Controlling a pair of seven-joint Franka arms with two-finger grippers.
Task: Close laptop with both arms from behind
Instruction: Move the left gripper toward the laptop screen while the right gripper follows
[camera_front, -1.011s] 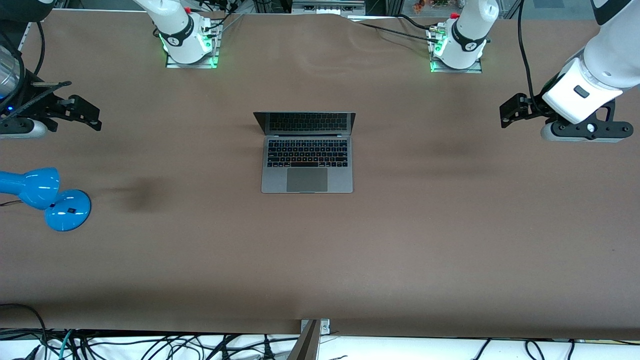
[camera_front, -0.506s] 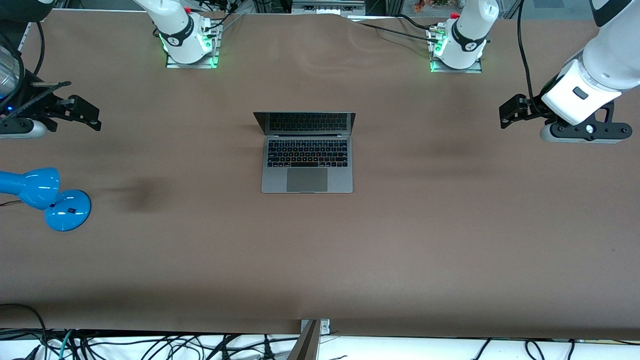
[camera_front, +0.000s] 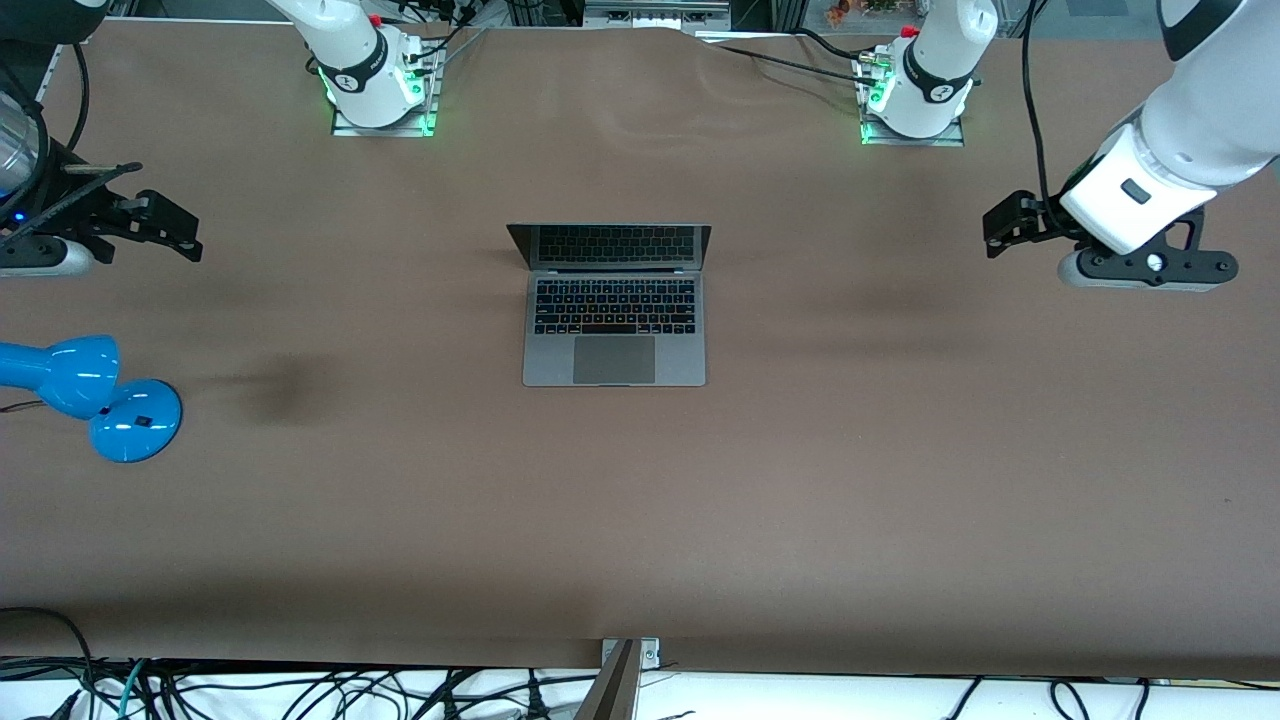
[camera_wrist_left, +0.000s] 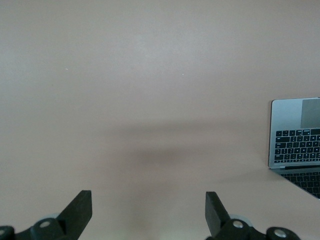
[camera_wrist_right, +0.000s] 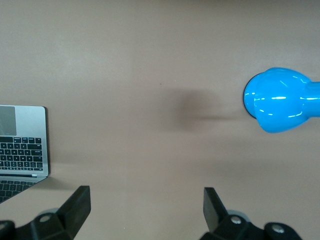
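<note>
The space-grey laptop lies open in the middle of the table, its dark screen upright and facing the front camera. It also shows at the edge of the left wrist view and of the right wrist view. My left gripper is open and empty over bare table toward the left arm's end, well apart from the laptop; its jaws stand wide in the left wrist view. My right gripper is open and empty over bare table toward the right arm's end.
A blue lamp lies on the table at the right arm's end, nearer to the front camera than the right gripper; its head shows in the right wrist view. The arm bases stand along the table's top edge.
My left gripper has moved a little toward the laptop. The right arm and the laptop have not moved.
</note>
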